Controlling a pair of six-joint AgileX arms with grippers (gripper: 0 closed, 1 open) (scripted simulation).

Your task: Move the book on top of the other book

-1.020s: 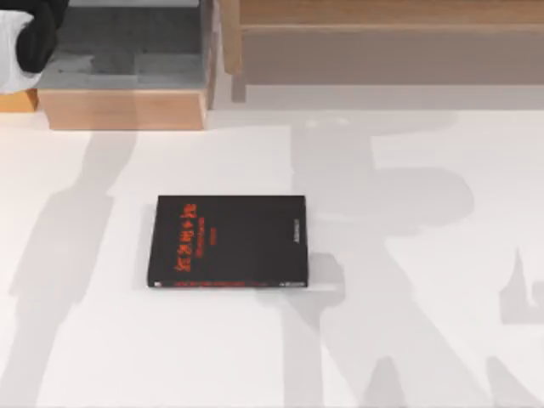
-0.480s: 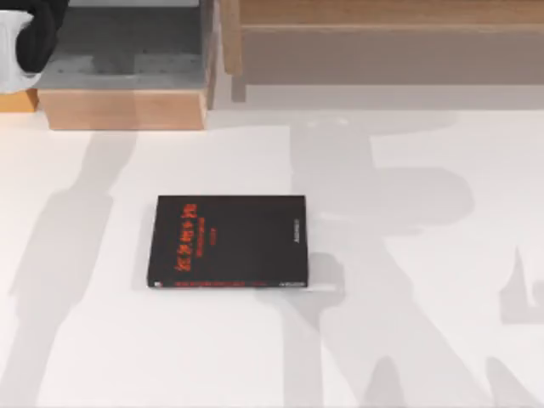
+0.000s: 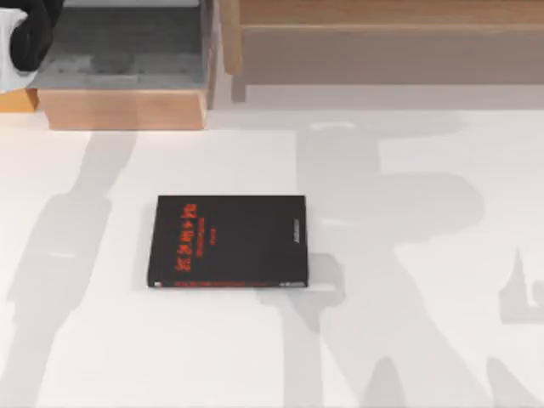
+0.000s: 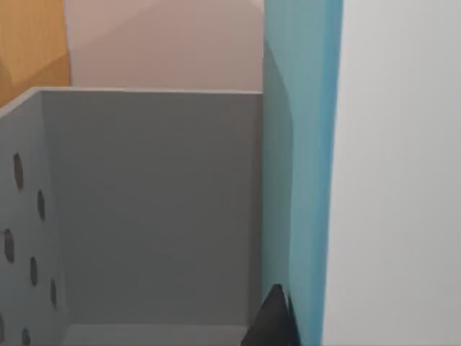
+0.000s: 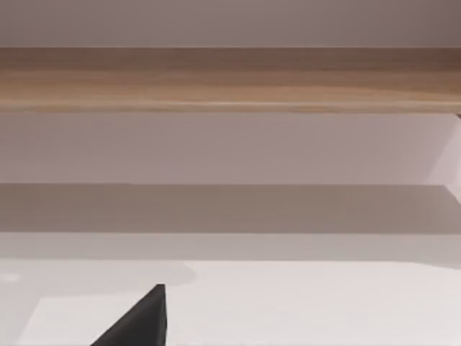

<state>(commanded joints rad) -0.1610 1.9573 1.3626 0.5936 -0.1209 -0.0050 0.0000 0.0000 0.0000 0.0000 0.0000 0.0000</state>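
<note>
The other book [image 3: 228, 241], black with red lettering, lies flat on the white table left of the middle. The book [image 4: 301, 180], light blue with white page edges, stands upright against the inner wall of a grey bin [image 4: 151, 209] in the left wrist view. A dark part of my left gripper [image 4: 274, 324] sits right beside the blue cover, low in the bin. My left arm [image 3: 30, 38] reaches over the bin at the table's far left corner. My right gripper [image 5: 140, 321] hangs over bare white table, facing a wooden shelf.
The grey bin [image 3: 127, 55] has a wooden front [image 3: 123, 109] and perforated walls. It stands at the back left. A long wooden shelf unit [image 3: 382, 42] runs along the back right. Arm shadows fall across the white table [image 3: 408, 340].
My left arm has shifted slightly up and left over the bin, and the arm shadows on the table have moved a little. The black book has not moved.
</note>
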